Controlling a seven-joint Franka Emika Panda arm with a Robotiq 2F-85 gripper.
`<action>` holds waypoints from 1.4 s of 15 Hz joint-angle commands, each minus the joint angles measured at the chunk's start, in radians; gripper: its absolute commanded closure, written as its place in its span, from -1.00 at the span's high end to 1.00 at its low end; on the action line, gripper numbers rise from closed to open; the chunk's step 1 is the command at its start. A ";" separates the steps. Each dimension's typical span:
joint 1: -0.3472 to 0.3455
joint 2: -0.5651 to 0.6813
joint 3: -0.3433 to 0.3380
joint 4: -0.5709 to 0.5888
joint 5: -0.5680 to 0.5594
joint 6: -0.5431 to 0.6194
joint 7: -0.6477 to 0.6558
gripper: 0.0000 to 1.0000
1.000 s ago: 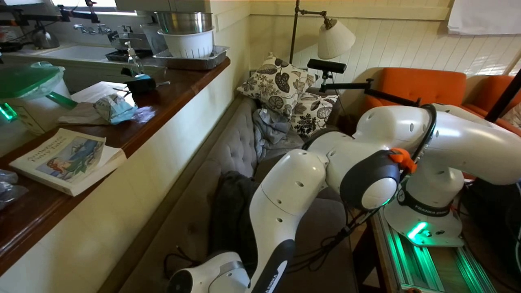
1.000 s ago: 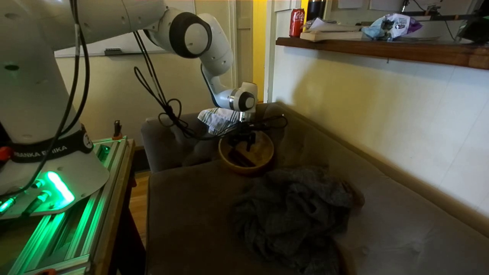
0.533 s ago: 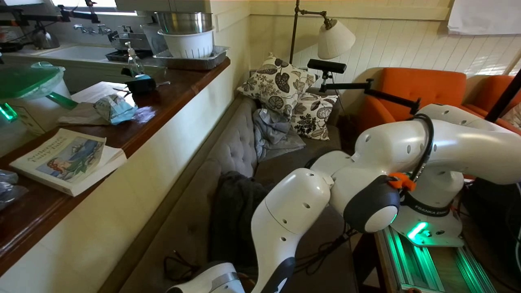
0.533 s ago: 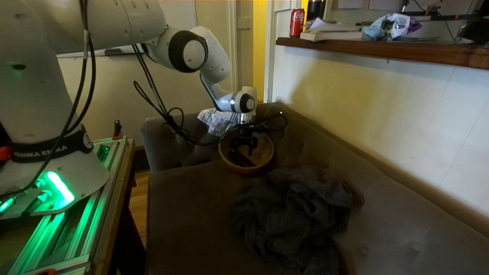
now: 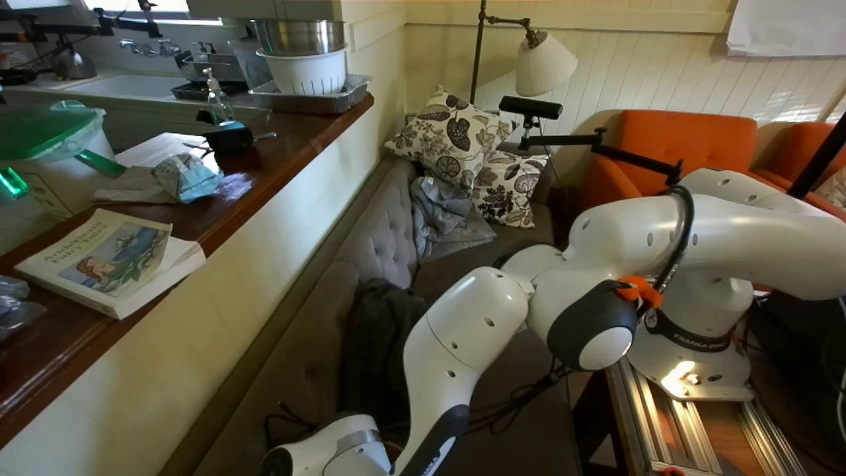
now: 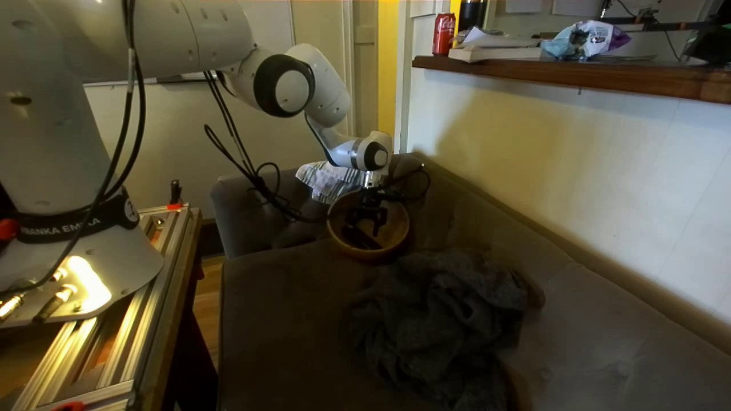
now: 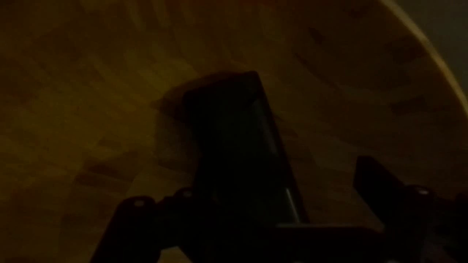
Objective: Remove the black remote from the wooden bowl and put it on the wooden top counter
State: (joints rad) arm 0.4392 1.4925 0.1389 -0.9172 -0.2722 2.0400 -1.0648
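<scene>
In an exterior view the black remote (image 6: 362, 237) lies in the wooden bowl (image 6: 401, 235), which rests on the sofa seat. The wrist view is very dark; there the remote (image 7: 234, 138) runs slantwise over the bowl's inner wood (image 7: 120, 91). My gripper (image 6: 364, 225) points down inside the bowl, above the remote. Its jaws stand wide apart; the right finger (image 7: 373, 179) is off to one side of the remote, while the left one merges with the remote's dark shape. I cannot tell whether it touches. The wooden top counter (image 5: 291, 155) appears in both exterior views.
A book (image 5: 112, 258), a crumpled snack bag (image 6: 585, 40) and a red can (image 6: 444, 34) occupy the counter. Dark grey fabric (image 6: 440, 319) is heaped beside the bowl. A striped cloth (image 6: 328, 180) hangs behind it. Loose cables (image 6: 274, 194) trail from the arm.
The arm has come down deeper into the bowl, then shifted slightly right in an exterior view. The base light has turned from green to yellowish white. The remote and bowl have stayed put.
</scene>
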 commanded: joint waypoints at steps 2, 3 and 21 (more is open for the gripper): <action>-0.022 0.000 0.014 0.004 0.014 -0.019 -0.020 1.00; -0.029 0.000 0.017 0.004 0.016 -0.021 -0.024 0.99; -0.052 0.003 0.012 -0.071 -0.003 0.190 -0.137 0.25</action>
State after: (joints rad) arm 0.3814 1.4959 0.1611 -0.9988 -0.2629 2.2532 -1.1931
